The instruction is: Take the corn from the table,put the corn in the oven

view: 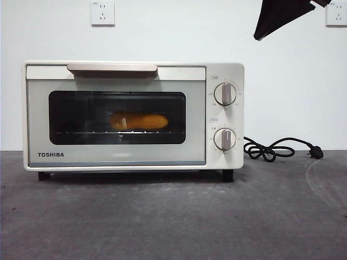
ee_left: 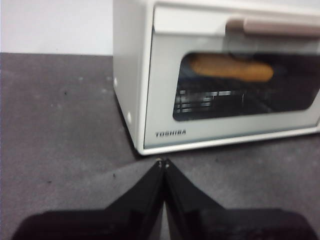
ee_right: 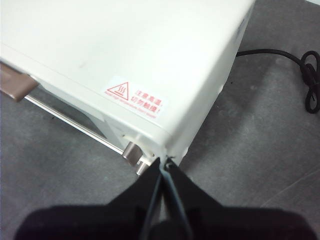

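Corn on the rack inside oven, door closed, on desk. Left pincer closed, empty, low before oven's front corner. Right pincer closed, empty, above knob-side top corner.

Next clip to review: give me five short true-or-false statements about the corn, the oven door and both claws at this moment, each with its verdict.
1. The yellow-orange ridged toy corn cob lies inside the cream-white TOSHIBA toaster oven. True.
2. The oven's dark glass door hangs open. False: it is closed, and the corn shows through the glass.
3. The left claw grips the corn. False: its jaws are shut on nothing, low over the dark grey felt-like table in front of the oven.
4. The right claw is shut, above the oven's knob-side top corner. True.
5. The black power cord lies coiled on the table beside the oven. True.
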Available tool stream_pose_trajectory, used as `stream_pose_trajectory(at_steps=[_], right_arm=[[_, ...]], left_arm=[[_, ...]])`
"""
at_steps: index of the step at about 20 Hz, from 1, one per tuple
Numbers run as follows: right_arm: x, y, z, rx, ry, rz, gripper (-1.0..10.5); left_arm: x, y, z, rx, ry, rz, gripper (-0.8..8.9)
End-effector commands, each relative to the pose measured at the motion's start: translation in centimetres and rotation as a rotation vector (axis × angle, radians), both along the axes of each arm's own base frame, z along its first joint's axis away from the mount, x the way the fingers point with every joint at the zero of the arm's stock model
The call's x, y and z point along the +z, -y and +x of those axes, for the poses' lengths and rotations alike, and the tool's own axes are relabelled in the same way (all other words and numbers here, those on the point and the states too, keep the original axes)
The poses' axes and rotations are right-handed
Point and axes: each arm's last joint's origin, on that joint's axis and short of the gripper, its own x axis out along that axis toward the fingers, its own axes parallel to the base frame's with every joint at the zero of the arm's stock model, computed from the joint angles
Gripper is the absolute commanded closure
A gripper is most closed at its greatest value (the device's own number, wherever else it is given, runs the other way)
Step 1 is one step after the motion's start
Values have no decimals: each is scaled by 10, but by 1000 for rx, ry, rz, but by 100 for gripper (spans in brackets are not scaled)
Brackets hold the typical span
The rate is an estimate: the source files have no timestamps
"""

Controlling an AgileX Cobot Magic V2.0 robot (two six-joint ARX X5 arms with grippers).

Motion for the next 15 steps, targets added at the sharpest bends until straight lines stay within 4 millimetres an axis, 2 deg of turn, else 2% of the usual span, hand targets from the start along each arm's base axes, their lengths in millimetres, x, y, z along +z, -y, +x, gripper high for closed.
stream_pose_trajectory(at_steps=[1, 15], right_arm=[[-1, -1, 2, -2, 3, 0, 946], [-1, -1, 2, -2, 3, 0, 946]], left_arm=[[-2, 0, 0, -11, 18, 73, 817], [-1, -1, 1, 19, 43, 140, 817]])
